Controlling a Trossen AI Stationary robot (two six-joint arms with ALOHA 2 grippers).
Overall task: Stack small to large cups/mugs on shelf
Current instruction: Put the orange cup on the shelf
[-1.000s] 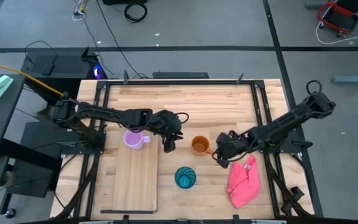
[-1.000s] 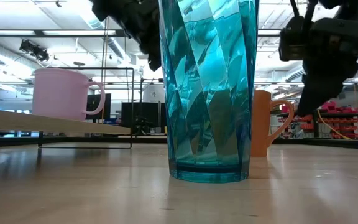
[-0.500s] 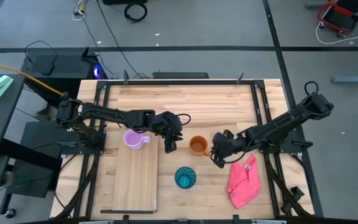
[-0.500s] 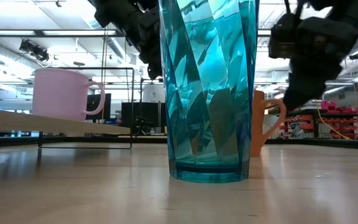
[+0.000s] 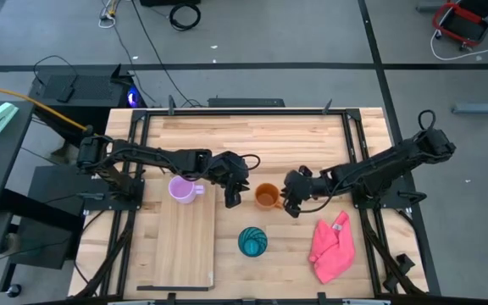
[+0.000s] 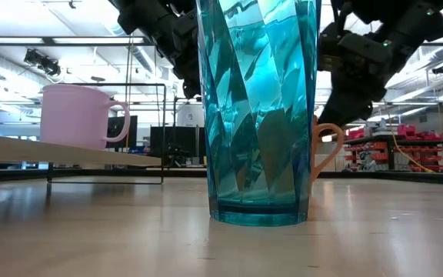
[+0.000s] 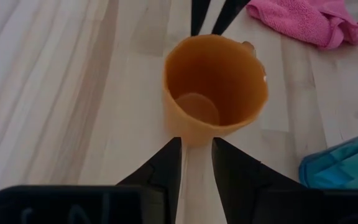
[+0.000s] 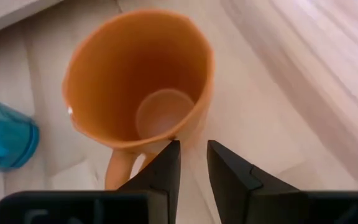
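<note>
Both dark arms reach in toward the middle of the table from opposite sides. The left gripper [image 5: 232, 196] hangs pointing down, its two black fingers [image 7: 166, 168] a narrow gap apart. The right gripper [image 5: 291, 203] is angled downward, its fingers [image 8: 166, 165] likewise slightly parted.

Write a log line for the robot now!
right gripper: by handle of orange mug | left gripper: opposite side | lilac mug: on shelf
</note>
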